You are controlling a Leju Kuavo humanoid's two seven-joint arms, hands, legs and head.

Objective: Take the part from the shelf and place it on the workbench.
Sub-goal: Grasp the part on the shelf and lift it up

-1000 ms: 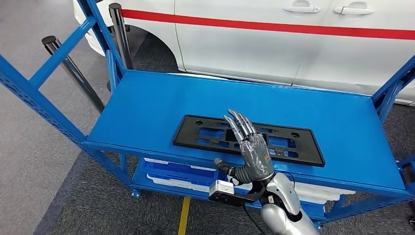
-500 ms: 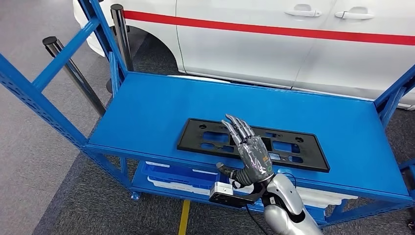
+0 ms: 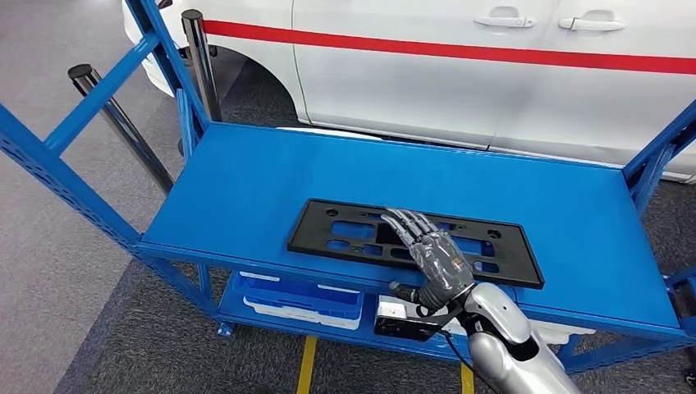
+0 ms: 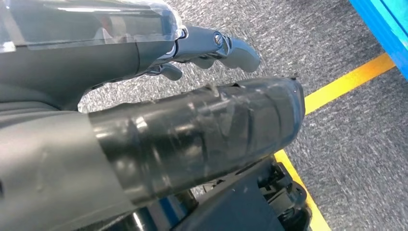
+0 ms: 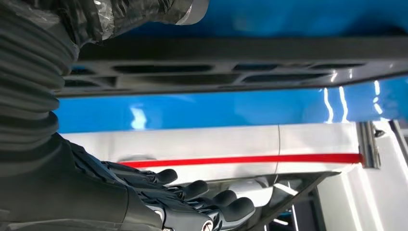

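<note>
Head view: I see the part [image 3: 414,243], a flat black rectangular frame with cut-outs, lying flat on the blue shelf [image 3: 271,185], near the front edge and right of centre. My right hand [image 3: 432,257] sits over the middle of the part, palm down, fingers extended and apart, pointing toward the back of the shelf. The fingertips lie over the part; I cannot tell whether they touch it. The thumb hangs just off the front edge of the shelf. The hand holds nothing.

In the right wrist view, the part [image 5: 231,72] runs as a dark band across the shelf [image 5: 216,108], with the dark fingers [image 5: 202,202] spread and apart from it.

In the left wrist view, my left hand [image 4: 192,130] hangs over grey carpet [image 4: 346,144] with a yellow line [image 4: 346,82]. The thumb and fingers are apart, with nothing between them.

On the lower level of the shelf I read a blue bin [image 3: 299,295] with white items. Behind the shelf stands a white car [image 3: 460,74] with a red stripe [image 3: 443,49]. Two dark posts [image 3: 123,123] stand to the left.
</note>
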